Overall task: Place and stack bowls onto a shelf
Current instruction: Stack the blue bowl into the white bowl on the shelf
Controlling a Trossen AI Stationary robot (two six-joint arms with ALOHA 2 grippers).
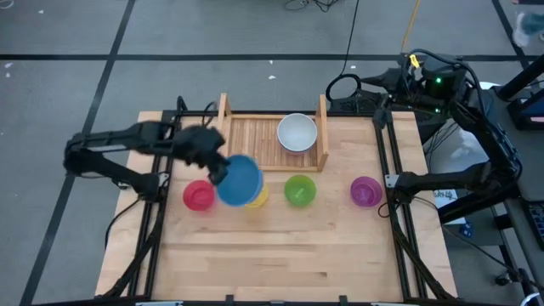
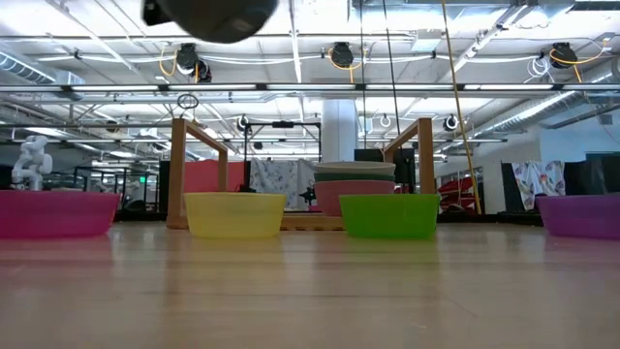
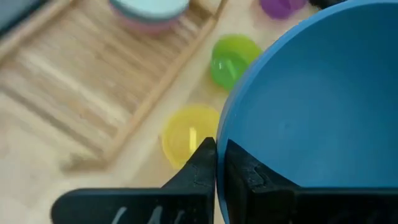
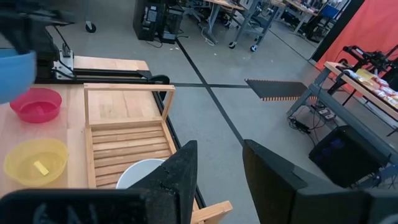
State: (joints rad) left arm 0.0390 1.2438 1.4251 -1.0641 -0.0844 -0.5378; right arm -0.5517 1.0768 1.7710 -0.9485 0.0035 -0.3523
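High view: left gripper [image 1: 223,170] pinches the blue bowl [image 1: 240,180] above the yellow bowl [image 1: 257,197]

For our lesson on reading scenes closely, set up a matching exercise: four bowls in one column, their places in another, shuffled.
Column one:
1. blue bowl
2. white bowl
3. purple bowl
4. pink bowl

Column two:
A. on the shelf
B. tabletop row, right end
C. lifted by the left gripper
D. tabletop row, left end

Pairs: 1-C, 2-A, 3-B, 4-D
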